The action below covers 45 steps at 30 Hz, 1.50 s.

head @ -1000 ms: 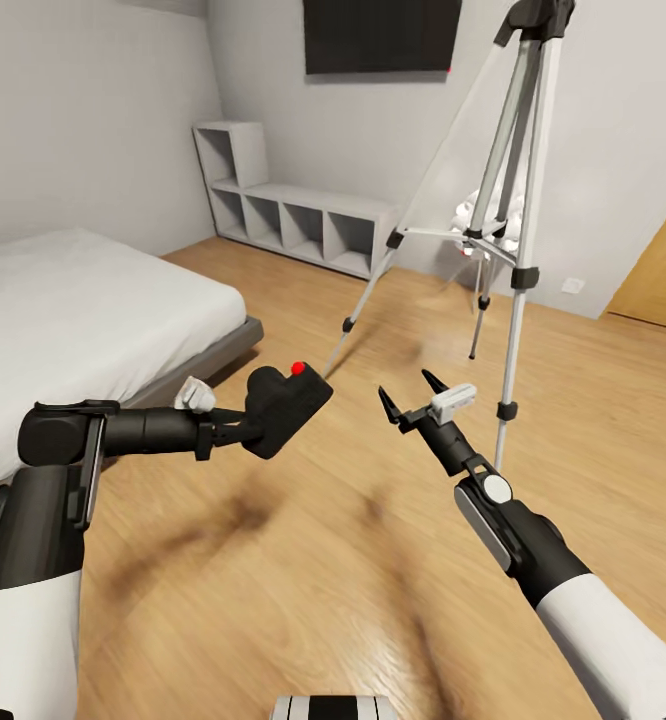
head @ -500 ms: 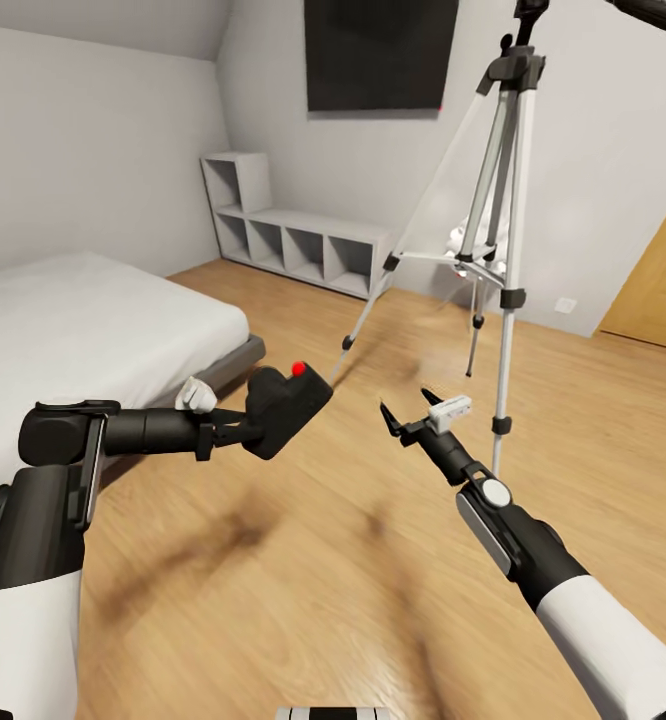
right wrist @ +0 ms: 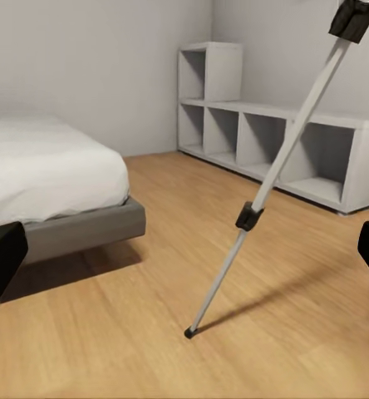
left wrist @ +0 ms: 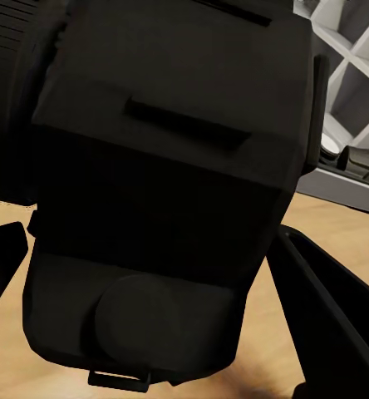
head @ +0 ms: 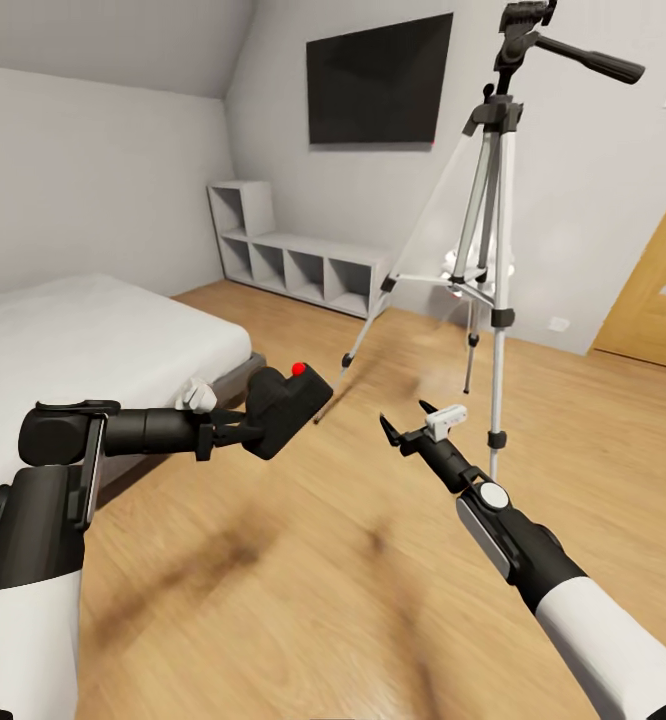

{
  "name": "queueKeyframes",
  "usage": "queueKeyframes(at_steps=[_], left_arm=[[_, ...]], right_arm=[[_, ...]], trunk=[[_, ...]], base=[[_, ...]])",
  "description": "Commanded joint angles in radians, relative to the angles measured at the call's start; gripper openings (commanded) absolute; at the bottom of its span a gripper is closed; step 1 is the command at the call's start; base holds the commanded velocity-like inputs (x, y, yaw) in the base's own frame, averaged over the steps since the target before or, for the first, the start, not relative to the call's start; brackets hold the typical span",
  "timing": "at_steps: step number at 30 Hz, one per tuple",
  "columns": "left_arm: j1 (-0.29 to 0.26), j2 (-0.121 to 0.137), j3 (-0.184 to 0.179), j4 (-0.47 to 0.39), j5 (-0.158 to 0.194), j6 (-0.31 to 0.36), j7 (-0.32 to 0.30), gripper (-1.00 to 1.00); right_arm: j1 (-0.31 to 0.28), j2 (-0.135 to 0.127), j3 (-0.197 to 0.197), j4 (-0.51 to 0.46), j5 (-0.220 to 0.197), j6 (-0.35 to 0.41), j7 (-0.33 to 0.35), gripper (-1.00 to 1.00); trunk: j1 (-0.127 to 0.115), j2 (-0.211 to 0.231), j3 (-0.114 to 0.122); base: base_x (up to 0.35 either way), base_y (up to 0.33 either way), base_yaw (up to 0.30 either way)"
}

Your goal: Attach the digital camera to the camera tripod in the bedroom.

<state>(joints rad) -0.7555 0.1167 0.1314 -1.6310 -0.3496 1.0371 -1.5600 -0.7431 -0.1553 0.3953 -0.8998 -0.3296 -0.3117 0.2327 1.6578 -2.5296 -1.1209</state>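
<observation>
My left gripper (head: 251,425) is shut on the digital camera (head: 286,407), a matte-black body with a red round button on top, held above the wood floor at centre left. Up close, the left wrist view has the camera's dark body (left wrist: 164,183) between the black fingers (left wrist: 330,312). The camera tripod (head: 493,220) stands ahead to the right, silver legs spread, black head and long pan handle (head: 583,60) at the top. My right gripper (head: 406,420) is open with nothing in it, short of the tripod's nearest leg. One tripod leg (right wrist: 251,216) slants across the right wrist view.
A grey bed (head: 93,340) with a white cover lies at the left. White cube shelving (head: 293,260) lines the far wall under a black wall TV (head: 378,80). A wooden door (head: 663,290) is at the right. Something small and white (head: 463,262) sits behind the tripod.
The head view has tilted up, so the tripod's head and pan handle and the whole TV now show. Both arms hold nearly the same pose, camera still gripped.
</observation>
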Motion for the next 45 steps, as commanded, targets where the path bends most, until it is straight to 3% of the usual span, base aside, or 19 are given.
queueKeyframes(at_steps=[1,12,45], left_arm=[[-0.001,0.0,0.001,-0.001,-0.011,0.01,-0.011,-1.0],[-0.001,0.0,0.001,-0.001,-0.011,0.01,-0.011,-1.0],[-0.001,-0.001,0.001,0.0,-0.011,0.01,-0.011,-1.0]], right_arm=[[-0.001,-0.001,0.003,0.001,-0.011,-0.003,0.004,1.0],[-0.001,0.001,0.004,0.002,-0.012,0.0,0.006,1.0],[-0.001,0.005,0.002,0.001,-0.012,0.005,0.007,1.0]], trunk=[[-0.001,0.0,0.003],[-0.006,0.003,0.04],[-0.02,0.01,0.115]], base=[[0.0,0.0,0.0],[0.0,0.0,0.0],[0.0,0.0,0.0]])
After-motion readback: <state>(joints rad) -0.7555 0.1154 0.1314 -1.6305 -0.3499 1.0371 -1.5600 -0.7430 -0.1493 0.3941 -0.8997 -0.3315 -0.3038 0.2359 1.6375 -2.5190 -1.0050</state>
